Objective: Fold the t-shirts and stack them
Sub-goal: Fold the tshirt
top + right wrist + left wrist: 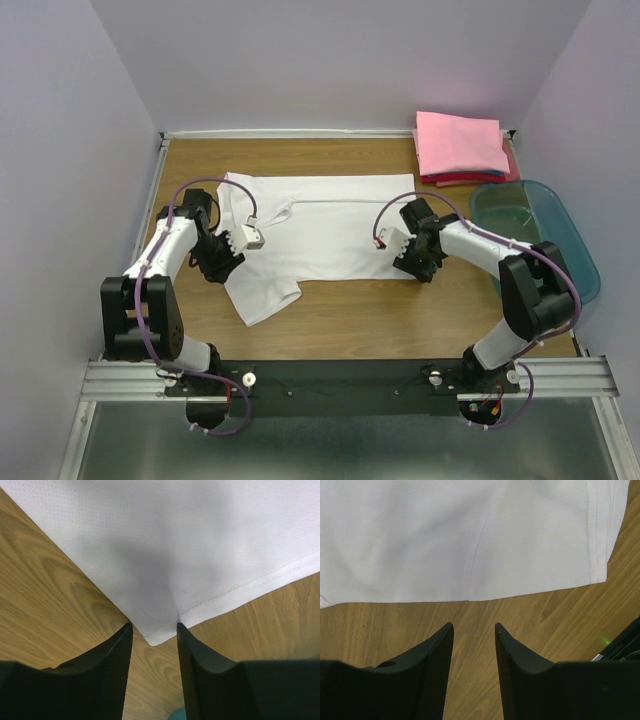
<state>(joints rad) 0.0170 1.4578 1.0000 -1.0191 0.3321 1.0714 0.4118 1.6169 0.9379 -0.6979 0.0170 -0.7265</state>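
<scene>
White tee (330, 225) lies lengthwise btwn my hands. Right hand (154, 627), half-open & empty, has the hem corner right at its tips. Left hand (474, 626), half-open too, is over the desk (545, 617), shoulder and sleeve edge just ahead.

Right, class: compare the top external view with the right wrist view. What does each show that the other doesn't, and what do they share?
Only the top external view shows the white t-shirt laid out as a whole, the folded pink and red t-shirts at the back right, and the teal bin. Only the right wrist view shows the shirt's stitched hem corner sitting between the tips of the right gripper, whose fingers are open. Both show white cloth on the wooden table.
</scene>
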